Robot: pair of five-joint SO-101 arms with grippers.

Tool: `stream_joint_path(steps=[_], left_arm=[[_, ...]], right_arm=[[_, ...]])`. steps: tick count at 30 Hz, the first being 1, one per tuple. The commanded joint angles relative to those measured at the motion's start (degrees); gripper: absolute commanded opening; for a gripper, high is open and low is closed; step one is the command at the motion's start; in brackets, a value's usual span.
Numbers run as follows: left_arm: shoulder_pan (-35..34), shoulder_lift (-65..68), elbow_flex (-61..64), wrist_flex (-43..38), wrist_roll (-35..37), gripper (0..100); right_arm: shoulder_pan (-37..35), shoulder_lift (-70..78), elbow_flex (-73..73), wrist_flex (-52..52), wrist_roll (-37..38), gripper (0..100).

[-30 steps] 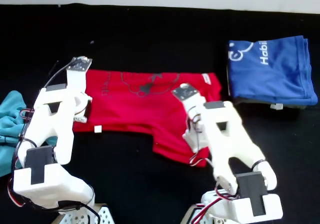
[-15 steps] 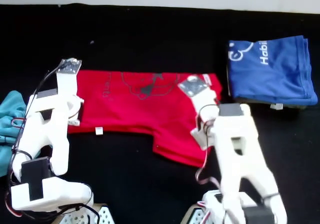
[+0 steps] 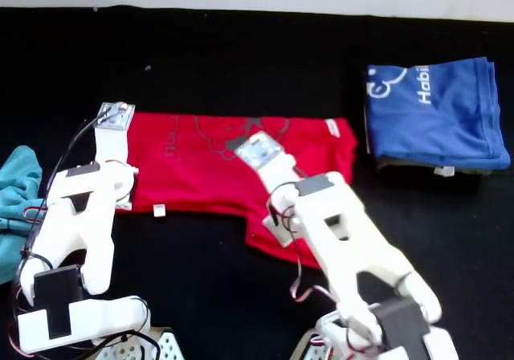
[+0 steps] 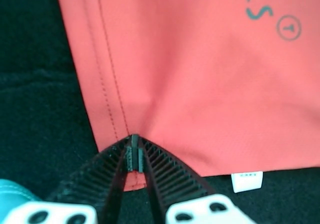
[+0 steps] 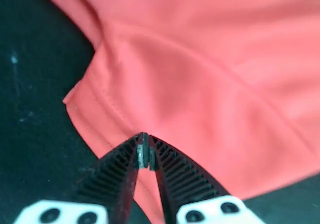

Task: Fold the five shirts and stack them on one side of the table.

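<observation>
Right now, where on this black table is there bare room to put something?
Bare: the table's far strip behind the red shirt, and the near right corner below the folded blue shirt. Crowded: the middle, under both arms; a teal shirt takes the left edge.

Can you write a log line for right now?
left pincer: shut on red shirt | right pincer: shut, empty | blue shirt: folded | teal shirt: bunched

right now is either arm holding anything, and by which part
Only the left one holds the red shirt: the left end effector is shut on its stitched hem near a corner, the right end effector on nothing.
</observation>
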Motion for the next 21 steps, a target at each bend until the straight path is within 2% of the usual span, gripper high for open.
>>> stream_joint_path(steps=[1, 5, 9, 21], left_arm=[[0.6, -0.4, 0.1, -1.0, 0.3, 1], [-2.1, -1.5, -0.1, -0.9, 4.7, 1], [-4.6, -5.1, 0.7, -1.2, 9.1, 1], [-2.5, -3.4, 1.6, -2.9, 9.0, 1]], right_arm=[[-0.8, 4.0, -2.0, -1.0, -0.3, 0.5], [-0.8, 4.7, -0.7, -0.4, -0.2, 0.5], [-2.2, 3.1, 0.1, 4.5, -0.2, 0.5], [-3.6, -12.5, 0.0, 11.8, -0.2, 0.5]])
